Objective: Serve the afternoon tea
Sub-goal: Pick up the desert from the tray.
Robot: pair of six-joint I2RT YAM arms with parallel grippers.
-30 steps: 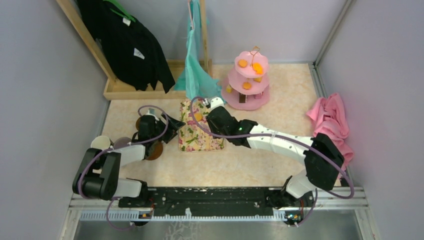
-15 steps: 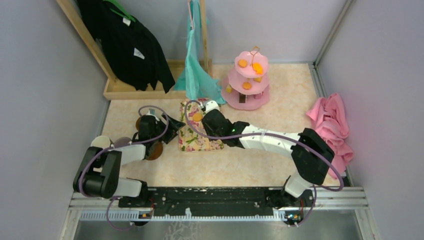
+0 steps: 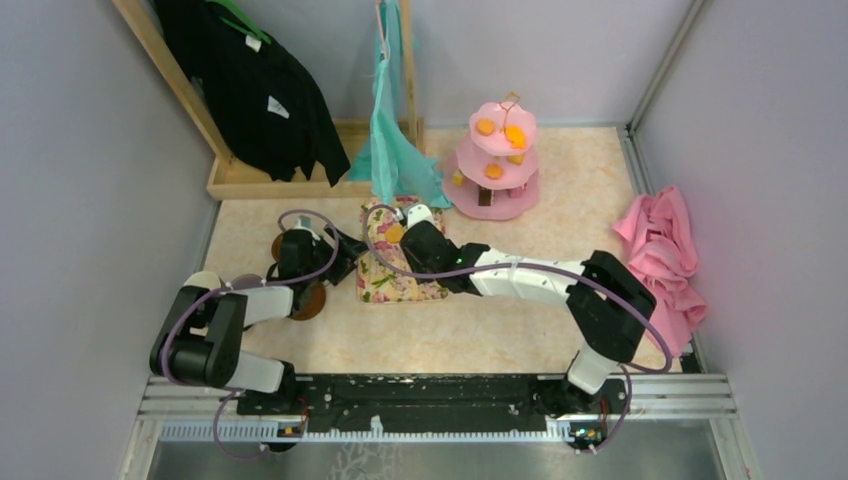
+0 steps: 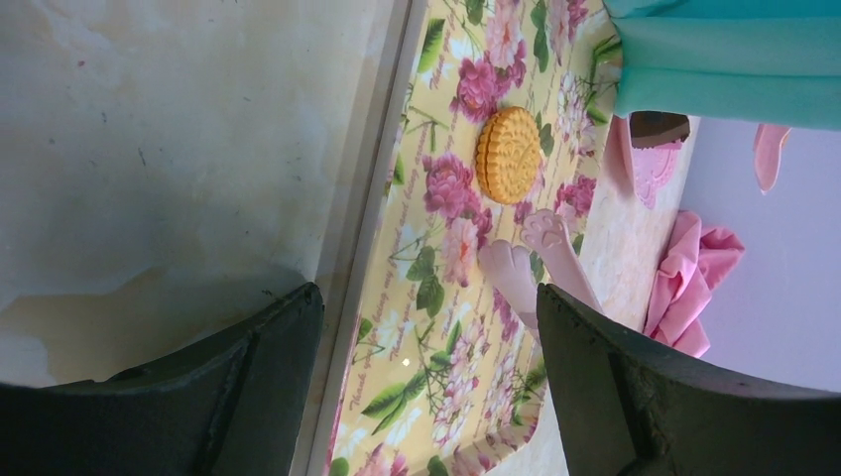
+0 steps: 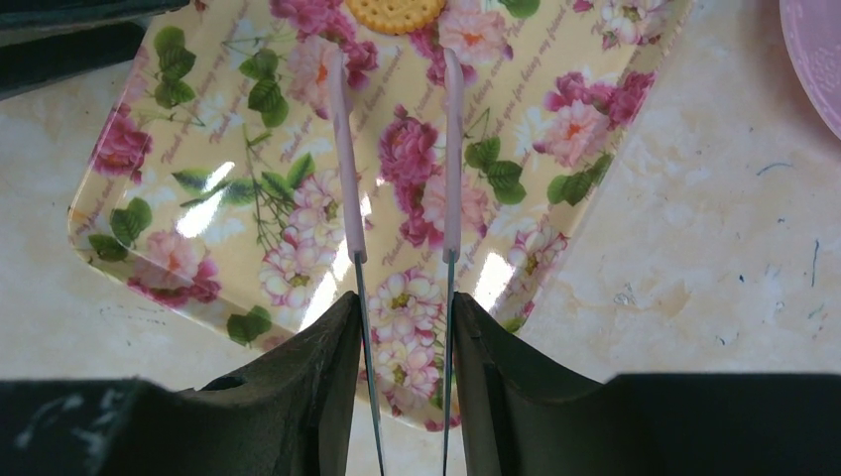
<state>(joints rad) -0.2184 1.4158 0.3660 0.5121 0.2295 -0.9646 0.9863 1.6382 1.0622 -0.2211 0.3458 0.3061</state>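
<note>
L gripper [image 4: 426, 297] fingers are gaping wide, holding nothing, straddling left rim of floral tray [image 5: 595, 129]. R gripper [image 5: 404, 307] fingers are clamping pink tongs [image 5: 453, 149] over tray centre, tong tips apart, just short of orange biscuit [image 5: 395, 10] lying at tray's far end. Beyond tray, pink stand [image 3: 495, 160] is sitting on table.

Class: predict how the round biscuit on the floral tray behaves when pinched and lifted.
The thin biscuit probably weighs little but may crack if squeezed. The tray looks glossy, so the pink tongs could skid it sideways.
</note>
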